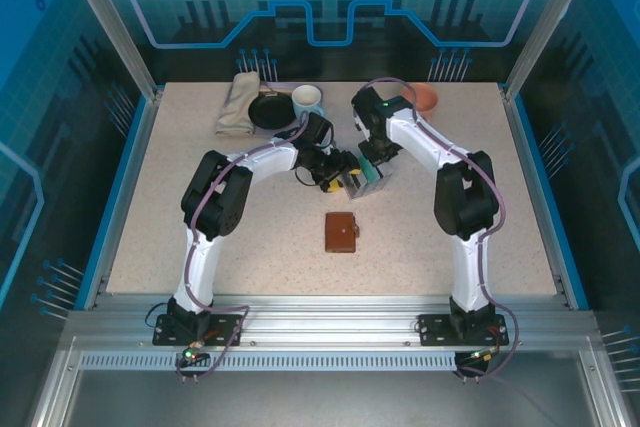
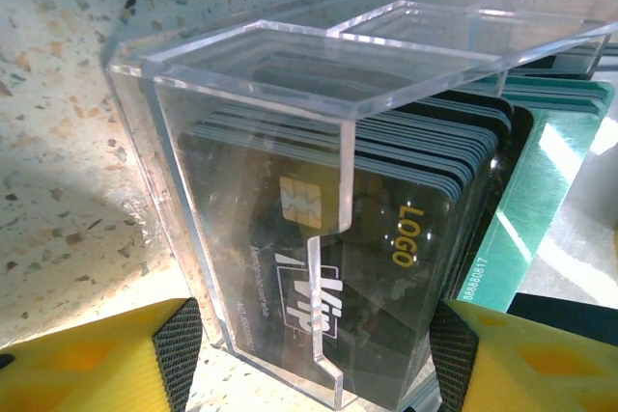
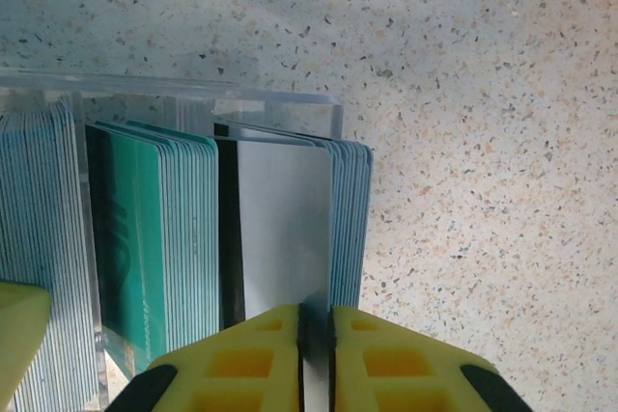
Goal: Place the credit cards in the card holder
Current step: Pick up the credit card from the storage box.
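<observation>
Speckled table [image 1: 450, 237]: right gripper [image 3: 316, 335] slightly open over the credit cards [image 3: 280, 229] in the clear tray [image 2: 290, 74]; left gripper [image 2: 316, 349] flanks the tray, jaws wide. Pickup step; next likely a pinch, then a straight lift toward the central card holder [image 1: 342, 232].

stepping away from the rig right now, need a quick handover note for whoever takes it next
Left hand: open, jaws astride the clear box, with a gap showing on one side.
Right hand: slightly open at the edge of a grey card standing in that box.
Things: the credit cards stand in stacks inside the box, mid-table. The card holder lies closed on the table, nearer the arm bases and apart from the box.
Done: right hand brought to the cards, none pinched yet.
Left: pinch a card, draw it out, open the holder, slot the cards in.
</observation>
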